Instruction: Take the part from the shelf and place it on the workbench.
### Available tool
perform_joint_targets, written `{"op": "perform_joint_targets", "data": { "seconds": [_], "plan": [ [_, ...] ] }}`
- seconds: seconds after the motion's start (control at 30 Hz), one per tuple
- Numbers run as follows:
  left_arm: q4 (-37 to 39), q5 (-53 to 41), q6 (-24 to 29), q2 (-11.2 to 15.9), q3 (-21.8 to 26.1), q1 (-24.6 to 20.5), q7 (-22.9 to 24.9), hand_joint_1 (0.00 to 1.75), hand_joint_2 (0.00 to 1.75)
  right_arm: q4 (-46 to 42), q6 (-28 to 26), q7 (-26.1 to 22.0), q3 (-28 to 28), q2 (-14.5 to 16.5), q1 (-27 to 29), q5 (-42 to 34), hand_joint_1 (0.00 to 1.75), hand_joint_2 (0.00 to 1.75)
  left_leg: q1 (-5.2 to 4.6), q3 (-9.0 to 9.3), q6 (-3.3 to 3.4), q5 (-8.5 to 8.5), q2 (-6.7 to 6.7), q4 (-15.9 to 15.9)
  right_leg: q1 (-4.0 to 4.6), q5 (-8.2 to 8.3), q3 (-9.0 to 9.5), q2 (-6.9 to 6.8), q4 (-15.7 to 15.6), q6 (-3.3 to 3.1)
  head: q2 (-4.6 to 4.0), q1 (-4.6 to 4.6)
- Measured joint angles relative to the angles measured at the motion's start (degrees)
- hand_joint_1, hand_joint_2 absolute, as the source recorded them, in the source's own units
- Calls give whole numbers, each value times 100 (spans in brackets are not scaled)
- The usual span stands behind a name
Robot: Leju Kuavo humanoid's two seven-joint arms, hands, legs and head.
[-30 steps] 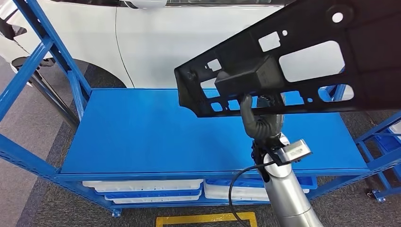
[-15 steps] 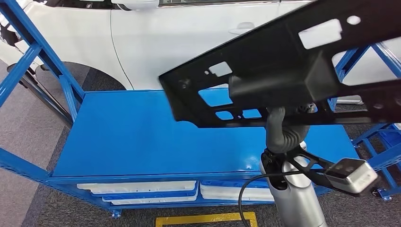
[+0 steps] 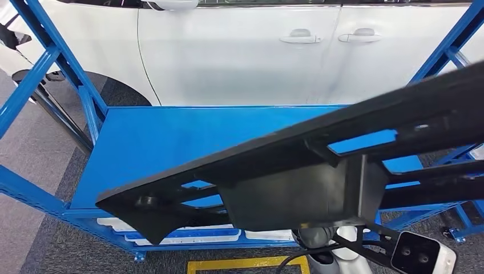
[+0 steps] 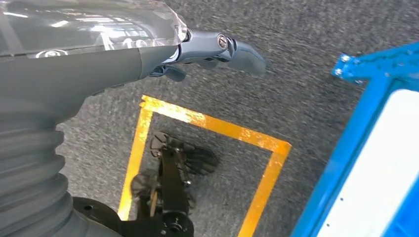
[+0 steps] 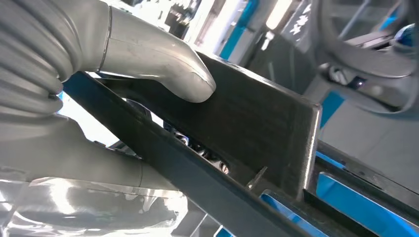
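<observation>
1. While the black part point(image 3: 297, 165) is being gripped by the right robot hand point(image 5: 74, 98), its long axis is being held slantwise above the blue shelf point(image 3: 171, 148).
2. Nothing is being held by the left robot hand point(image 4: 217, 49), which hangs by the floor, fingers loosely curled.

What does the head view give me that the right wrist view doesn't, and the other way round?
Head view alone: the blue shelf top, the white car behind it, white trays on the lower level, a yellow floor marking, and the full sweep of the black part slanting across the shelf.

Right wrist view alone: the right hand gripping the part, its thumb pressed on a flat black face.

Both: the black part itself, lifted off the shelf, with blue shelf frame behind it.
</observation>
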Motion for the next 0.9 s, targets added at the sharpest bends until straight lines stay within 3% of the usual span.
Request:
{"op": "perform_joint_targets", "data": {
  "seconds": [0.03,0.07,0.1,0.2,0.23,0.33,0.37,0.4,0.5,0.53,0.57,0.6,0.67,0.73,0.77,0.83,0.87,0.9],
  "plan": [
    [0,-6,15,1,0,4,49,0,175,-29,67,0,-2,28,44,-49,175,175,0,-41,-5,29,2,4,-19,-93,-67,-1,252,18,0,0],
    [0,-16,36,2,0,11,98,0,175,-58,120,0,-7,58,84,-88,175,175,0,-83,-15,58,2,9,-34,-70,-27,-2,284,30,0,0],
    [0,-27,57,2,0,18,140,0,175,-85,158,0,-14,87,115,-117,175,175,1,-123,-28,88,2,16,-48,52,138,-3,65,33,0,0],
    [0,-78,109,5,0,33,214,0,175,-130,282,0,-50,149,186,-184,175,175,-4,-203,-101,180,-11,35,-42,448,910,0,-1168,-4,0,0],
    [0,-91,118,14,0,38,227,0,175,-135,367,0,-75,171,221,-201,175,175,-7,-210,-137,212,-15,35,-26,495,1034,4,-1387,-27,0,0],
    [0,-107,114,60,0,67,252,0,175,-130,768,1,-166,267,332,-207,175,175,1,-230,-257,306,-15,9,-2,595,989,6,-1456,-131,0,0],
    [0,-108,103,75,0,79,256,0,175,-125,916,1,-189,308,354,-203,175,175,8,-268,-289,235,-13,57,-9,650,943,-2,-1465,-184,0,0],
    [0,-109,91,89,0,90,257,0,175,-122,1038,2,-207,350,368,-197,175,175,13,-335,-318,57,-11,206,-20,716,887,-11,-1482,-234,0,0],
    [0,-114,61,115,0,99,262,0,175,-110,1201,2,-254,451,404,-178,175,175,24,-653,-379,-768,-9,1265,1,901,654,-29,-1483,-309,0,0],
    [0,-116,57,123,0,98,262,0,175,-104,1209,2,-270,467,418,-177,175,175,24,-700,-390,-886,-9,1584,15,959,570,-33,-1472,-313,0,0],
    [0,-119,55,133,0,99,262,0,175,-98,1211,2,-286,480,429,-177,175,175,23,-663,-392,-872,-9,1738,28,1013,485,-35,-1457,-312,0,0],
    [-1,-120,55,142,0,99,262,0,175,-93,1213,2,-301,492,436,-177,175,175,23,-511,-383,-752,-9,1666,38,1062,402,-36,-1438,-307,0,0],
    [-4,-122,53,162,0,90,262,0,175,-89,1220,2,-325,518,442,-177,175,175,16,84,-328,-533,-9,955,54,1149,262,-35,-1391,-286,0,0],
    [-10,-125,51,181,-1,79,262,0,175,-88,1226,2,-340,542,444,-174,175,175,-13,615,-253,-561,-14,170,70,1224,188,-37,-1356,-238,0,1],
    [-13,-125,51,189,-1,76,263,0,175,-88,1226,2,-346,552,446,-172,175,175,-33,725,-219,-609,-17,-25,70,1262,177,-39,-1351,-205,0,0],
    [-13,-125,50,194,-1,83,264,0,175,-88,1227,2,-355,562,449,-168,175,175,-43,703,-152,-553,-11,-94,61,1330,166,-37,-1362,-134,0,0],
    [-13,-125,50,196,0,82,265,0,175,-88,1227,2,-361,565,450,-168,175,175,-34,669,-112,-502,2,-111,53,1283,136,-29,-1327,-98,0,-1],
    [-13,-124,50,198,0,82,265,0,175,-87,1227,2,-367,566,452,-168,175,175,-20,619,-71,-438,16,-127,45,1135,76,-21,-1211,-64,0,0]
  ]
}}
